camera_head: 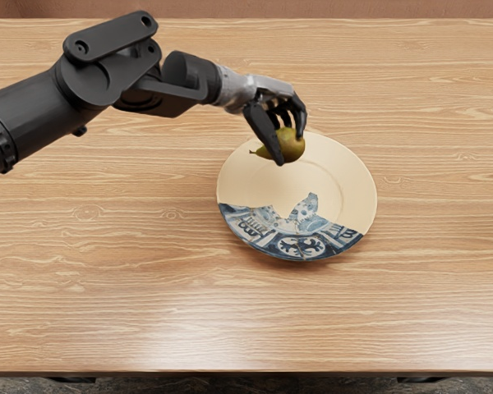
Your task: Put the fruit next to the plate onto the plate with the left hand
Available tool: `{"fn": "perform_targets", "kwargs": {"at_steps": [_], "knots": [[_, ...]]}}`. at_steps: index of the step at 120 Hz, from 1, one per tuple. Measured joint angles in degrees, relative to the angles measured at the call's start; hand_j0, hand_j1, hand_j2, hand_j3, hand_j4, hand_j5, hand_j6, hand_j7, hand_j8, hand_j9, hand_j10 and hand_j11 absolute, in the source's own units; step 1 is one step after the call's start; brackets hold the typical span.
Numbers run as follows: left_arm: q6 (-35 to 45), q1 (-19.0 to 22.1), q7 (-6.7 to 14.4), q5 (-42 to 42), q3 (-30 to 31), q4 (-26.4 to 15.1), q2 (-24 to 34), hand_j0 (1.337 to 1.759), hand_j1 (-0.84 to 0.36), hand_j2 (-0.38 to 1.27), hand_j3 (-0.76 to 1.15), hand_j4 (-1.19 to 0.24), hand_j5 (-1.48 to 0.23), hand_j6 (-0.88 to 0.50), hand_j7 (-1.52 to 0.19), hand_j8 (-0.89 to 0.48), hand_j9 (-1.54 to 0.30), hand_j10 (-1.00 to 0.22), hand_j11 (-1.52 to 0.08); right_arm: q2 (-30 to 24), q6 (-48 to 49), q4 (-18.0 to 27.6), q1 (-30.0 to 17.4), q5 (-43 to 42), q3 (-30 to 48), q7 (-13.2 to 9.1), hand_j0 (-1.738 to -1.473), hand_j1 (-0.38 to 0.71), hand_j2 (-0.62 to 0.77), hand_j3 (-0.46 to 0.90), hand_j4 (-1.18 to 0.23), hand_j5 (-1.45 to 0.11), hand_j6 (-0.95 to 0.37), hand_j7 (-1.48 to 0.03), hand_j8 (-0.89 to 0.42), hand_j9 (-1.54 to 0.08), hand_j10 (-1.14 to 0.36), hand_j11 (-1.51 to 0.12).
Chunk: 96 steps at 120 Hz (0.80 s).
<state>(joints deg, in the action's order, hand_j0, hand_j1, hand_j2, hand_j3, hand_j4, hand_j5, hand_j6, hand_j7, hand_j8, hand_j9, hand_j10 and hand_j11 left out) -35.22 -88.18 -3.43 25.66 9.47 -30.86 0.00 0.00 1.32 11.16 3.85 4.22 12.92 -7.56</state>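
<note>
The carrying step is judged nearly done: the fruit [291,145] is gripped in the curled fingers of the left hand [273,113] and held over the far-left part of the plate [349,185], which lies on the desk [107,271]. A slight lowering and a release of the fingers are called for next. The fruit is seen as small, yellow-green and pear-like, its stem pointing left.

The left hand [273,123] grips a yellow-green pear [286,146] over the far left rim of the plate [345,176], near the middle of the wooden table [107,271].
</note>
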Motion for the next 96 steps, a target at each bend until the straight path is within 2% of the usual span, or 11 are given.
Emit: {"fn": "perform_targets", "kwargs": {"at_steps": [49, 53, 63, 72, 96], "knots": [[0.0, 0.7, 0.1, -2.8, -0.3, -2.9, 0.0, 1.653, -0.24, 0.27, 0.00, -0.76, -1.14, -0.37, -1.11, -0.40, -1.08, -0.52, -1.08, 0.0, 0.0, 0.0, -0.1, 0.0, 0.0, 0.0, -1.658, -0.32, -0.01, 0.00, -0.03, -0.03, -0.03, -0.03, -0.03, -0.03, -0.03, -0.03], [0.1, 1.2, 0.1, -4.1, -0.5, -2.8, 0.0, 1.654, -0.22, 0.24, 0.00, -0.71, -1.04, -0.36, -1.02, -0.40, -0.99, -0.50, -0.99, 0.0, 0.0, 0.0, -0.1, 0.0, 0.0, 0.0, -1.658, -0.32, -0.01, 0.00, -0.03, -0.03, -0.03, -0.03, -0.03, -0.03, -0.03, -0.03], [0.2, 2.0, 0.1, -7.7, -0.8, -2.9, 0.0, 1.655, -0.05, 0.17, 0.00, -0.49, -0.72, -0.26, -0.70, -0.28, -0.68, -0.35, -0.68, 0.0, 0.0, 0.0, -0.1, 0.0, 0.0, 0.0, -1.658, -0.32, -0.01, 0.00, -0.03, -0.03, -0.03, -0.03, -0.03, -0.03, -0.03, -0.03], [0.2, 2.0, 0.1, -9.4, -1.0, -2.8, 0.0, 1.656, 0.07, 0.12, 0.00, -0.34, -0.50, -0.18, -0.49, -0.20, -0.48, -0.25, -0.48, 0.0, 0.0, 0.0, -0.1, 0.0, 0.0, 0.0, -1.658, -0.32, -0.01, 0.00, -0.03, -0.03, -0.03, -0.03, -0.03, -0.03, -0.03, -0.03], [0.2, 2.2, 0.1, -10.9, -1.1, -3.2, 0.0, 1.657, 0.24, 0.04, 0.00, -0.13, -0.19, -0.07, -0.19, -0.08, -0.19, -0.10, -0.19, 0.0, 0.0, 0.0, -0.1, 0.0, 0.0, 0.0, -1.658, -0.32, -0.01, 0.00, -0.03, -0.03, -0.03, -0.03, -0.03, -0.03, -0.03, -0.03]]}}
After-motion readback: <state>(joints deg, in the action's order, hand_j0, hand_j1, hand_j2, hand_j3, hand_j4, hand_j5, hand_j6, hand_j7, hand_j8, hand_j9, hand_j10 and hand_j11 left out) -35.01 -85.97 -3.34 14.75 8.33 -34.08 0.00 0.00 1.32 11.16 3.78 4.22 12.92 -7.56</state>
